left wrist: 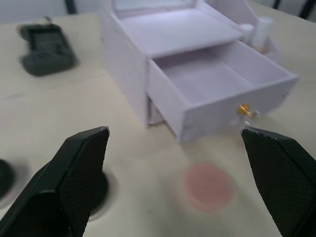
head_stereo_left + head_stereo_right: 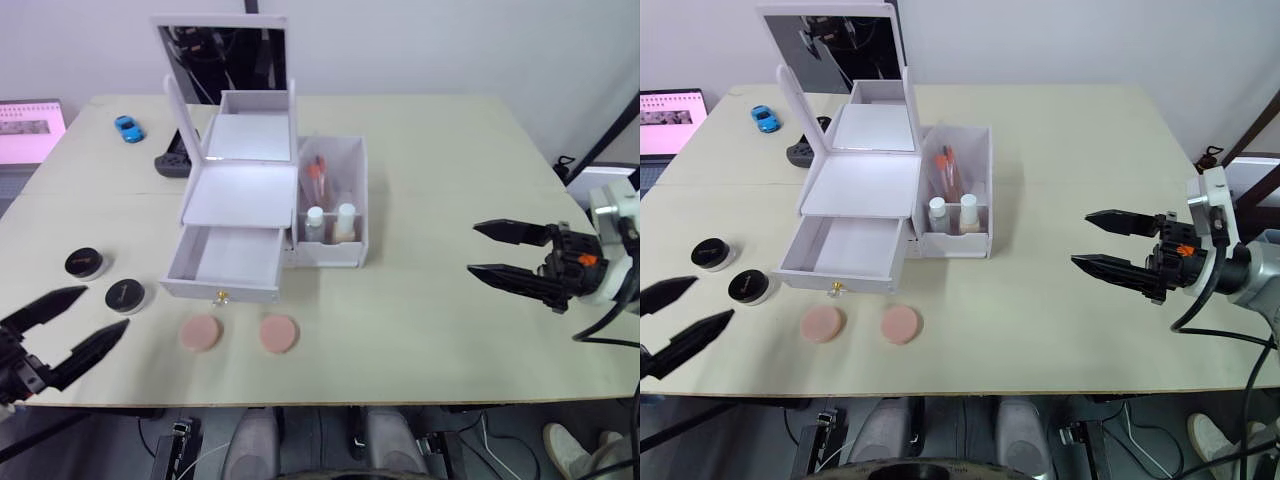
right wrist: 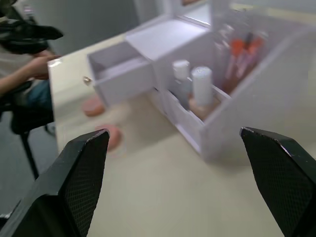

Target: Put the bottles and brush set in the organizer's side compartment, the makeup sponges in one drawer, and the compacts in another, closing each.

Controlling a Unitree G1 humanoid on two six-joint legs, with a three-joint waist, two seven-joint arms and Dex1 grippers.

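The white organizer stands mid-table with its mirror lid up and one drawer pulled out, nothing in it. Its white side compartment holds two small bottles and the orange-handled brush set. Two pink makeup sponges lie in front of the drawer. Two black compacts sit to the left of it. My left gripper is open near the front left edge, close to the compacts. My right gripper is open well right of the organizer, holding nothing.
A blue toy car and a black device lie at the back left behind the organizer. A laptop with a pink screen sits off the table's left edge. A person's arm shows in the right wrist view.
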